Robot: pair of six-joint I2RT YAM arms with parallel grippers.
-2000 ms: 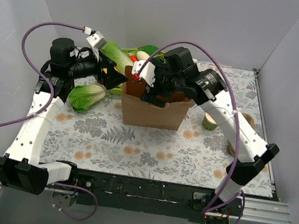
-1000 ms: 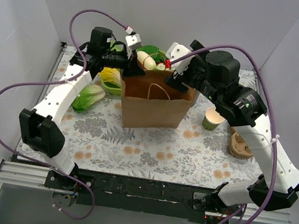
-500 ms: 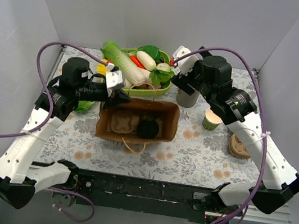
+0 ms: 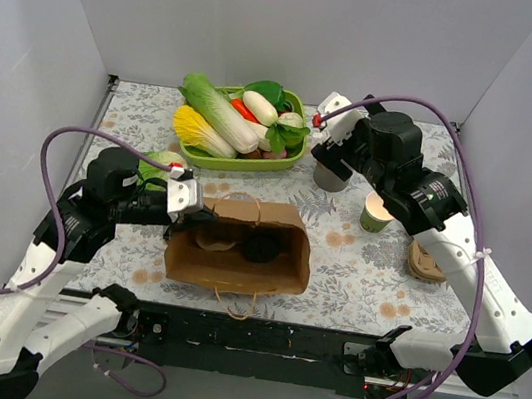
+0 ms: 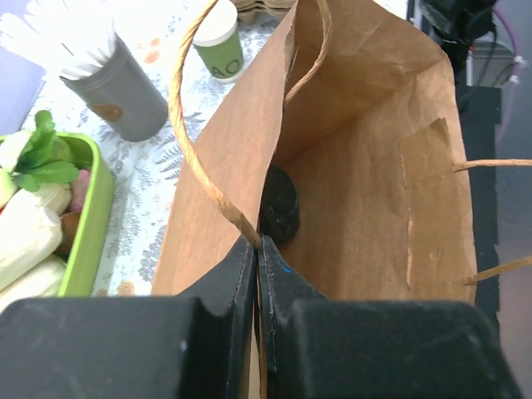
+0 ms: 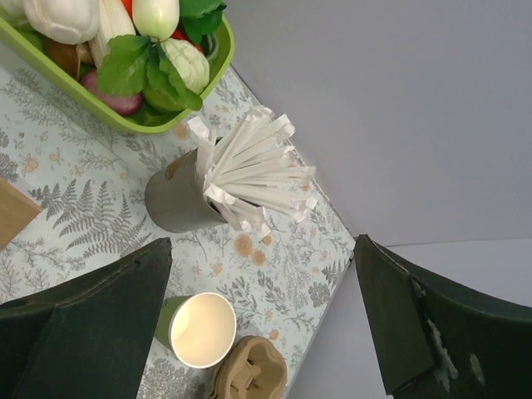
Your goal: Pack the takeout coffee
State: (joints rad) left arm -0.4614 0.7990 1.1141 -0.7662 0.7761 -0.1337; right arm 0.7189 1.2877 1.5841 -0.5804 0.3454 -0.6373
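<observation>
Pinching paper bag (image 5: 366, 191) rim in closed left pincer (image 5: 258, 246), takeout coffee (image 5: 278, 204) already inside; right pincer (image 6: 262, 241) gaping, empty, upper right. Next, likely: steadying bag, releasing.

The left arm (image 4: 31, 274) and right arm (image 4: 460, 253) have white shell links and bulky black joints, each trailing a purple cable (image 4: 44, 154). Left pincer (image 5: 258, 249) matte black; right pincer (image 6: 262, 249) dark, scuffed pale.
</observation>
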